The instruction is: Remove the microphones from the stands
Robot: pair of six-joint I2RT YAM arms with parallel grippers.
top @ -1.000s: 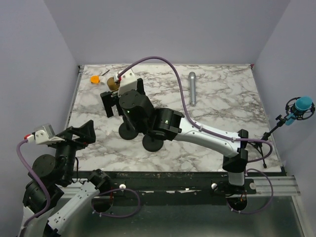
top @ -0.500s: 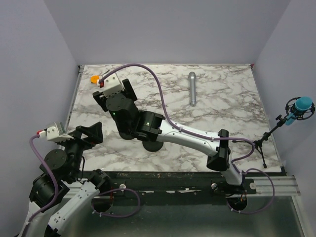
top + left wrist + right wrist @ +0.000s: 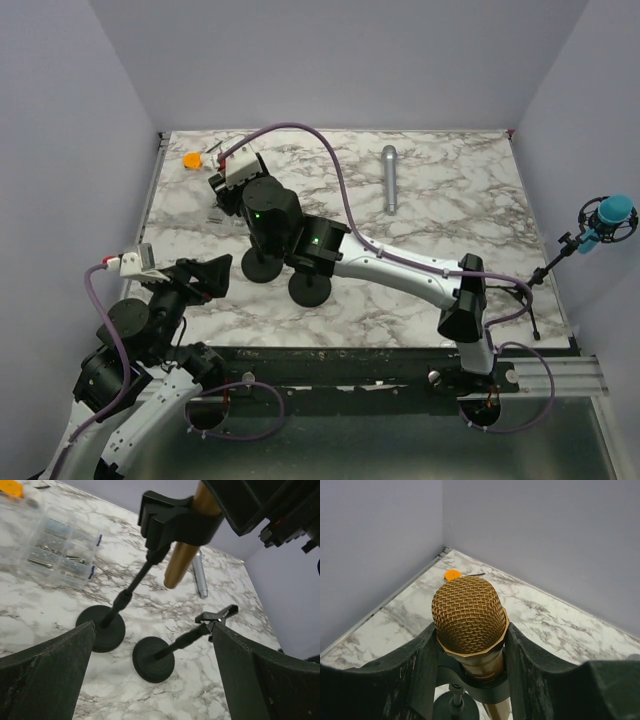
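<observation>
**Now the right gripper sits at the head of the microphone**

Here the gold microphone [image 3: 470, 612] stands in the clip of its stand [image 3: 125, 597], in the far left part of the tabletop [image 3: 450, 210]. Its long axis is steep but tilted: the mesh head is up, and the handle goes down through the clip and out below it. The right gripper [image 3: 235, 178] comes onto it from the side, almost level. In the right wrist view its two fingers [image 3: 420, 680] lie on both sides of the microphone just under the head. I see no gap there, so I read them as clamped on it. The right arm is clearly the nearer one. The left gripper [image 3: 152, 635] hangs near the near left corner with its jaws wide apart, holding nothing, and looks toward the stand.

I think the pull must follow the handle, upward and out of the clip. A pull to the side could tip the stand, because its round foot [image 3: 262, 266] only rests on the smooth marble.

A second stand [image 3: 310, 290], empty, is just beside this foot. A clear box [image 3: 55, 545] lies near it toward the left edge, and a silver microphone [image 3: 390, 180] lies well apart toward the far edge. The walls are close at the left and far edges, but above there is free room.
</observation>
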